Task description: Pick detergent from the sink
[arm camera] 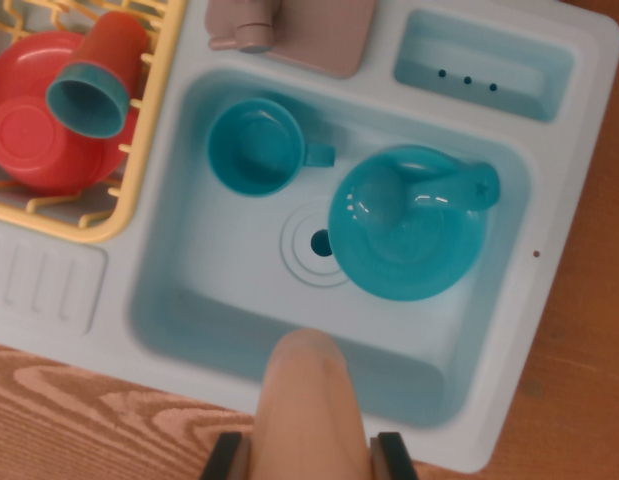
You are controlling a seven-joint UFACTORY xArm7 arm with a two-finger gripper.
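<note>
Though cropped, detergent (311, 405) seemingly between end effector (309, 458) fingers

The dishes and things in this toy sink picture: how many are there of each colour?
Teal: 4 (cup in the sink, bowl in the sink, scoop in the bowl, cup in the yellow rack)
Red: 3 (cup and two dishes in the rack)
Peach: 1 (detergent bottle in the gripper)
Total: 8

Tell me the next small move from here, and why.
Probably lift straight up. The claw appears shut on the peach detergent bottle, its fingers flanking the bottle at the bottom edge of the wrist view. The bottle hangs over the sink's near rim, with the teal cup and teal bowl farther in, so rising should clear them.
</note>
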